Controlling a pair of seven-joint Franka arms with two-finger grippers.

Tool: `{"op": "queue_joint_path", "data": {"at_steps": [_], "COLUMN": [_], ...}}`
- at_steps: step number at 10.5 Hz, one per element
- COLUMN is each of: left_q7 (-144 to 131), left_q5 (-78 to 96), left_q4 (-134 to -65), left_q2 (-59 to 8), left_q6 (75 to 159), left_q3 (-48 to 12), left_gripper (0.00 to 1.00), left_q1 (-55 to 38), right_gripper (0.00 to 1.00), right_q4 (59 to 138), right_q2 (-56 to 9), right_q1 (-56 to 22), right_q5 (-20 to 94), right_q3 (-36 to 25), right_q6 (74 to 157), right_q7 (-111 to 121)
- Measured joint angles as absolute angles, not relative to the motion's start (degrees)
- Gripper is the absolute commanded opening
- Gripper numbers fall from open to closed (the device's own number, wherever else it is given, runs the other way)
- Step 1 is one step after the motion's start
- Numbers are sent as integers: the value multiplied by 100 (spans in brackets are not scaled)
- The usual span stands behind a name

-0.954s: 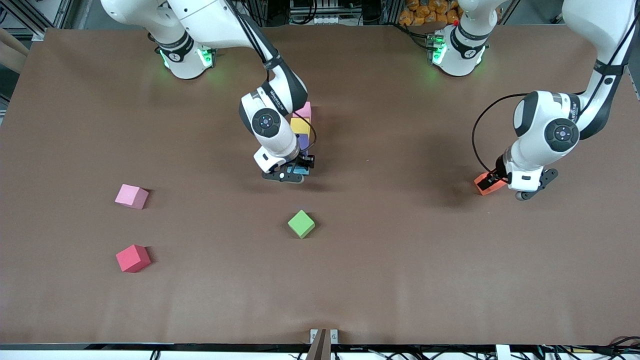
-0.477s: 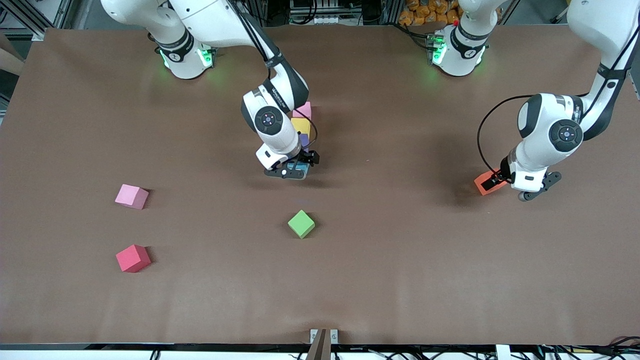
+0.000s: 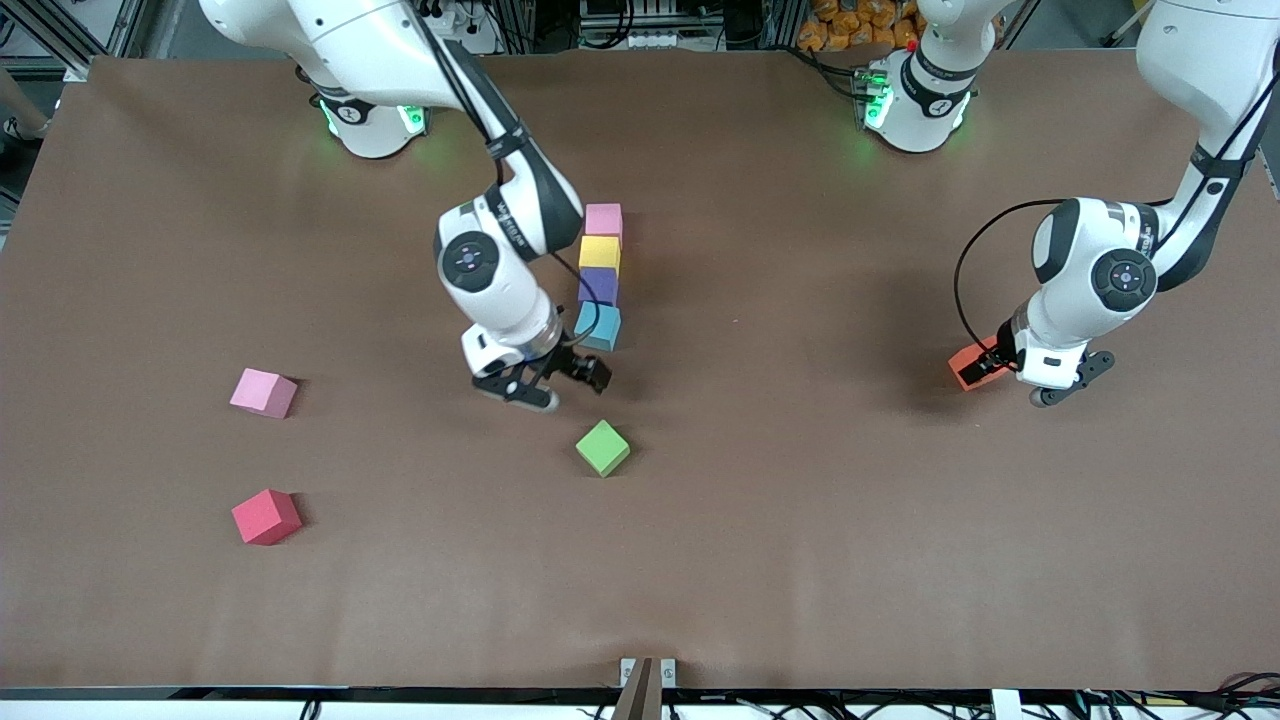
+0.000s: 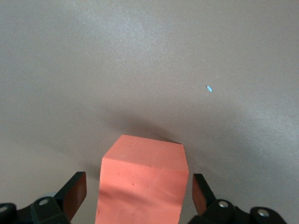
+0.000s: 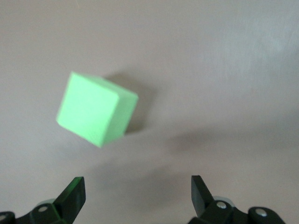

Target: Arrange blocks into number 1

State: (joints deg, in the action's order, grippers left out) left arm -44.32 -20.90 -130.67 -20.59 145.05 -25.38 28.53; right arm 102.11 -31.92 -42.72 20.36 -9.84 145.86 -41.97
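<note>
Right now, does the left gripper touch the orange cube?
Apart. The left wrist view shows the left gripper open, brown table visible between each fingertip and the orange cube.

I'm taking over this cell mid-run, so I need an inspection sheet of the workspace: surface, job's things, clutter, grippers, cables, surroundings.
Surface: brown table, no spills seen.
Job's things: pink block, yellow block, purple block and blue block in one column, pink farthest from the front camera; orange block between the left gripper's fingers; second pink block loose toward the right arm's end; green cube and red cube, also loose.
Clutter: none seen.
Grippers: left gripper open around the orange block; right gripper open, empty, above the table near the green cube.
Cables: black cable looping at the left wrist.
Surroundings: racks and wiring along the table edge.
</note>
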Motion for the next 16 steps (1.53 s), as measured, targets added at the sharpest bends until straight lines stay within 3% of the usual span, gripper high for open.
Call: {"op": "queue_joint_path", "data": {"at_steps": [5, 6, 7, 8, 9, 13, 16], "left_q7": [-4428, -4428, -4428, -4427, -4427, -4410, -4446], "left_q5": [-2263, -2304, -2316, -2321, -2322, -2339, -2342], "left_q4": [-13066, -13065, -13065, -13064, -13063, -13023, -12806], "left_q2": [-2268, -2309, -2321, -2324, -2324, -2274, -2011], "left_q6": [14511, 14515, 14518, 14520, 14521, 14475, 13763], "left_q3": [-2551, -2553, -2554, -2557, -2560, -2634, -3379], "left_gripper": [100, 92, 44, 6, 0, 0, 0], "left_q1": [2849, 2849, 2849, 2848, 2847, 2843, 2827], "right_gripper": [100, 100, 100, 100, 100, 100, 100], "right_q4": [9566, 9451, 9396, 9357, 9297, 9080, 9063], "right_q2": [-3570, -3640, -3664, -3660, -3636, -2986, -2190], "right_q1": [-4156, -4103, -4013, -3861, -3682, -2876, -2528], "right_q5": [2036, 2036, 2027, 1953, 1695, 353, 286], "right_q3": [-1296, -1356, -1404, -1434, -1454, -1473, -1473], "right_q6": [14577, 14577, 14572, 14451, 14075, 11869, 11030], "right_q7": [-4296, -4298, -4290, -4089, -3598, -1211, -834]}}
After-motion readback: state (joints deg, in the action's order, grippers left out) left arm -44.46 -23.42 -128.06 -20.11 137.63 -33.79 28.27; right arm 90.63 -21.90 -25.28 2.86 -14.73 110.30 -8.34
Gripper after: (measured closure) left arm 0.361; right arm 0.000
